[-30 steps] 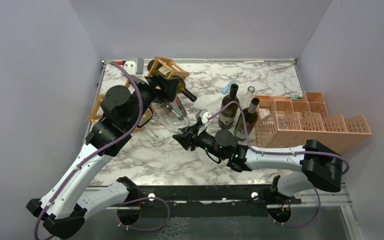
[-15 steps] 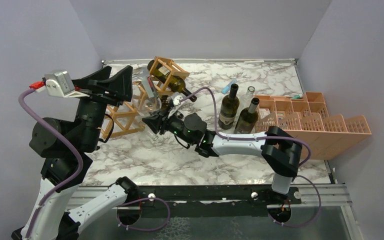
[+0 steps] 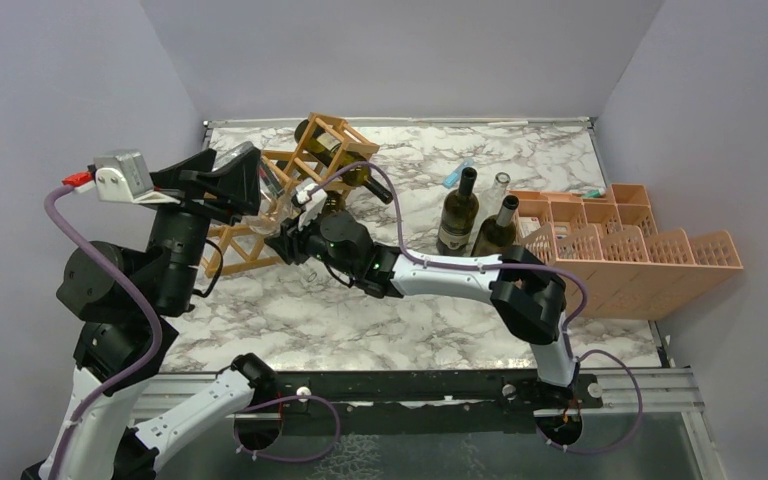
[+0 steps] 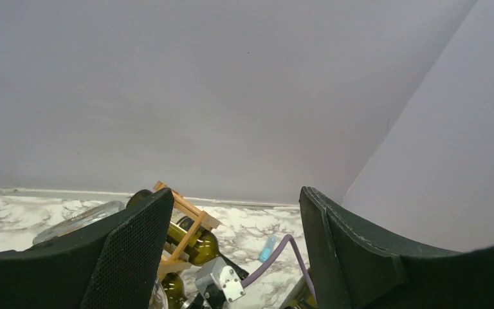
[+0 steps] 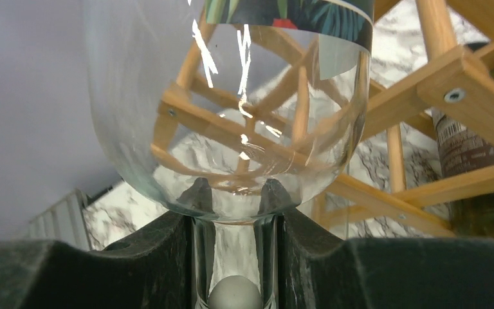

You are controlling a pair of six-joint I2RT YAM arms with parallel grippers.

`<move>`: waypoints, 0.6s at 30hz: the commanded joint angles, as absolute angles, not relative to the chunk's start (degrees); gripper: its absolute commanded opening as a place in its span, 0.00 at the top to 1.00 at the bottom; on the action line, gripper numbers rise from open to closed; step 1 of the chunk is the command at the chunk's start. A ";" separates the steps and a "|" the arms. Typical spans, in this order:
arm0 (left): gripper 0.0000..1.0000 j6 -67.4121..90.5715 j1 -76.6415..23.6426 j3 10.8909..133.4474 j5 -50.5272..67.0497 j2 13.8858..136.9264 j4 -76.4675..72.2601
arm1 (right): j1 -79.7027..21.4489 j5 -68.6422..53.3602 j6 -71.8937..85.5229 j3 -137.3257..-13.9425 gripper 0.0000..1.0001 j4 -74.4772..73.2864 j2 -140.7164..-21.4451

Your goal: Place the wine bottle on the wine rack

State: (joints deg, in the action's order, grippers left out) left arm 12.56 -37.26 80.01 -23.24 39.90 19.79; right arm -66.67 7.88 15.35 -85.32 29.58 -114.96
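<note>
A clear glass wine bottle (image 3: 272, 205) with a leaf-print label is tilted up against the near side of the wooden wine rack (image 3: 325, 135). My right gripper (image 3: 295, 240) is shut on its neck. In the right wrist view the bottle (image 5: 231, 129) fills the frame above the gripper (image 5: 235, 257), and the rack's bars (image 5: 463, 84) show through the glass. The rack holds dark green bottles (image 3: 360, 180). My left gripper (image 3: 222, 180) is raised left of the rack, open and empty. In its wrist view (image 4: 231, 257) it looks over the rack (image 4: 183, 215).
Two dark bottles (image 3: 457, 215) (image 3: 495, 235) and a clear one (image 3: 500, 185) stand right of centre. A salmon-pink gridded crate (image 3: 620, 245) sits at the right edge. A small blue object (image 3: 457, 173) lies behind the bottles. Walls close the table's far and side edges.
My right gripper has taken the clear bottle by the neck and carried it left to the rack. My left arm has lifted off the rack and swung left, gripper open.
</note>
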 commanded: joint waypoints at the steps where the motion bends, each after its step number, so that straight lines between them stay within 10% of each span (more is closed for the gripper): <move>1: 0.23 11.00 -37.52 79.33 -26.73 38.30 21.40 | -66.90 9.31 11.18 -92.00 0.99 32.30 -113.97; 18: 0.23 10.81 -37.53 77.78 -29.21 36.26 22.68 | -66.88 14.56 11.30 -108.26 0.86 9.42 -120.35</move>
